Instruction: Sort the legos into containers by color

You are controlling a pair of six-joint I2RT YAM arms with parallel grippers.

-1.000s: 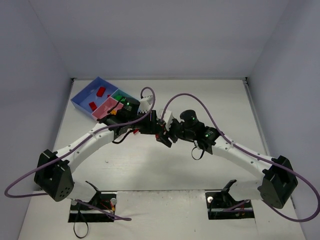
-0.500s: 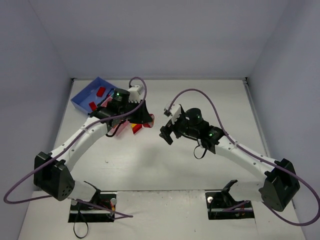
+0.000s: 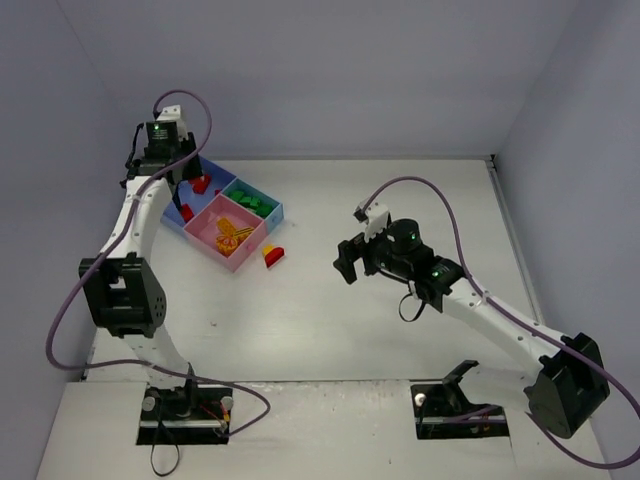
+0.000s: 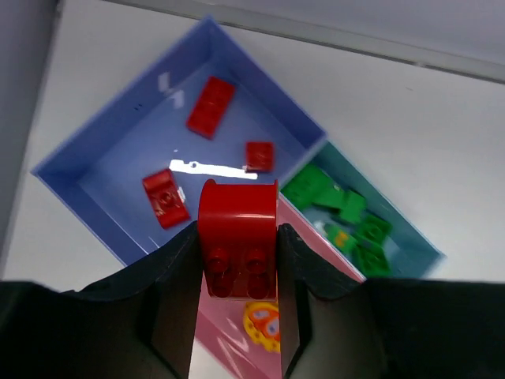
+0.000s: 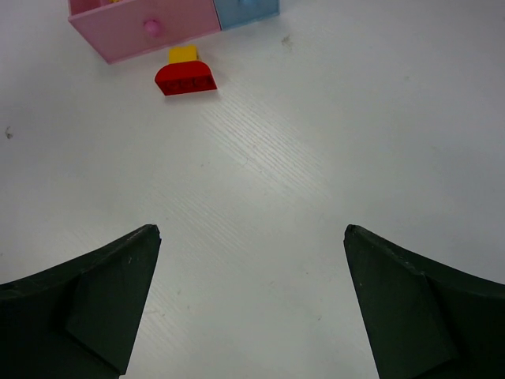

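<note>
The tray [image 3: 203, 232] stands in the upper left of the top view. Its blue compartment [image 4: 118, 170] holds three red bricks [image 4: 211, 106], lying flat and apart from each other. The teal compartment [image 4: 410, 241], to the right in the left wrist view, holds several green bricks [image 4: 341, 212] heaped together. The pink compartment [image 3: 232, 232] holds yellow-orange bricks [image 3: 235, 233]; from the wrist only one of them shows, at the lower edge of the frame.

The left gripper [image 4: 237, 260] is clenched on a rounded red brick [image 4: 237, 213], one finger on each side of it. It holds the brick in the air above the tray, over the edge between the blue and the pink compartment. The right gripper [image 5: 251, 230] is released, its fingers wide apart with nothing between them, over the bare table [image 5: 316, 158] right of centre in the top view. One red and yellow piece [image 5: 185, 76] lies on the table just beside the outer wall of the pink compartment, outside the tray.

One second ago both grippers met at the centre of the table. Half a second ago the left gripper was near the lower right corner of the tray. Now the left arm has swung up to the upper left, and the right gripper has opened and drawn back to the right. The red and yellow piece lies where it was half a second ago.
</note>
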